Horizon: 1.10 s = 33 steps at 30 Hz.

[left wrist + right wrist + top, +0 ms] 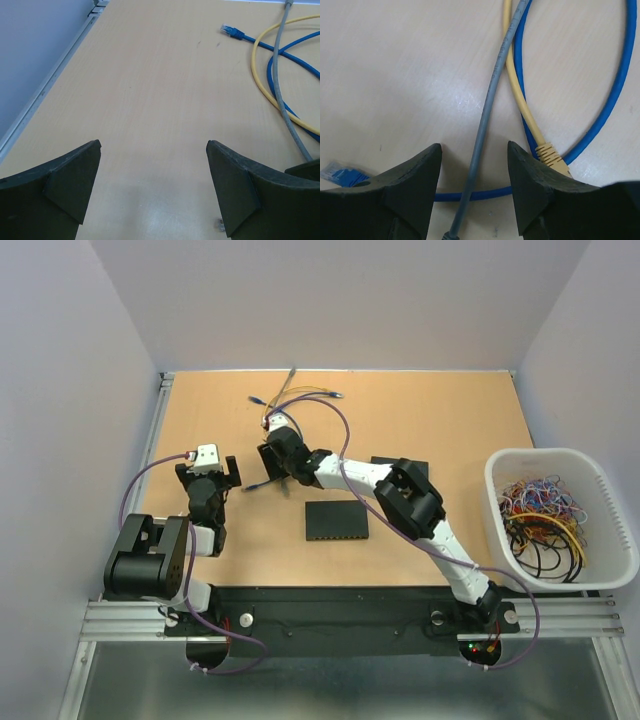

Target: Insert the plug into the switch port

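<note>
Tan tabletop (440, 430), pale grey walls (60, 390)

Close view down onto pale wooden table (395, 60).
- Right gripper (475, 147) at 6 o'clock: two dark fingers (410, 190) spread apart, nothing clamped.
- Grey cable (492, 95) runs from 12 o'clock down through gap between fingers.
- Yellow cable (517, 100) passes under grey near 12 o'clock and ends in yellow plug (551, 156) at 5 o'clock, against finger on that side.
- Blue cable (615, 95) arcs from 1 o'clock round 3 o'clock toward 5 o'clock. Another blue stretch crosses low in gap, under grey.
- Blue plug (337, 175) at 8 o'clock, partly hidden behind finger.
</note>
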Motion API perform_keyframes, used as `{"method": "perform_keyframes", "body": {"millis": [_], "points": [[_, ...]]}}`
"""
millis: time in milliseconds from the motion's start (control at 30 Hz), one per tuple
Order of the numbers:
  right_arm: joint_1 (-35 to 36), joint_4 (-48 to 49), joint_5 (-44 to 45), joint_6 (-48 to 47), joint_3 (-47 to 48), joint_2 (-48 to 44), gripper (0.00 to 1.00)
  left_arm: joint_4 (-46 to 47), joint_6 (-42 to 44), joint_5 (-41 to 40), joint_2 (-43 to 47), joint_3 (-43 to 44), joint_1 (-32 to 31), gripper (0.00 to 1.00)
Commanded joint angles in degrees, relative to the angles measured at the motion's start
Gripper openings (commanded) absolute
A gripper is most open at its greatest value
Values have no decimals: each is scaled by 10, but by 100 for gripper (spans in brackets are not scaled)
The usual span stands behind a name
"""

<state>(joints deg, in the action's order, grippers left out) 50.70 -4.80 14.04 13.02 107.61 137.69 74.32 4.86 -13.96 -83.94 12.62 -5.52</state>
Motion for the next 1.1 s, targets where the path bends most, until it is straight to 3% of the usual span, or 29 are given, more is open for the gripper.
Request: {"method": "perform_keyframes", "body": {"millis": [0, 67, 167, 200, 267, 300, 400, 567, 700, 833, 1067], "points": [[7, -14, 36, -8, 36, 17, 59, 153, 1, -4, 4, 7, -1, 99], [12, -18, 46, -11, 44, 25, 57, 153, 2, -4, 4, 7, 0, 99], [17, -22, 61, -15, 46, 31, 43, 153, 2, -5, 4, 7, 0, 99], [18, -23, 65, -18, 46, 31, 32, 153, 2, -5, 4, 7, 0, 99], [20, -24, 64, -19, 45, 32, 21, 153, 2, -4, 4, 8, -1, 99], [22, -26, 57, -22, 46, 29, 9, 153, 2, -5, 4, 7, 0, 99], [26, -33, 38, -27, 55, 14, 0, 153, 2, -4, 4, 7, 0, 99], [40, -41, 61, -61, 35, -79, 0, 153, 2, -4, 4, 7, 0, 99], [44, -45, 69, -62, -38, -183, 1, 153, 2, -4, 4, 7, 0, 99], [49, -74, 72, -40, -173, -312, 0, 153, 2, -5, 4, 8, 0, 99], [56, -142, -51, 83, -384, -548, 0, 153, 2, -4, 4, 7, 0, 99]]}}
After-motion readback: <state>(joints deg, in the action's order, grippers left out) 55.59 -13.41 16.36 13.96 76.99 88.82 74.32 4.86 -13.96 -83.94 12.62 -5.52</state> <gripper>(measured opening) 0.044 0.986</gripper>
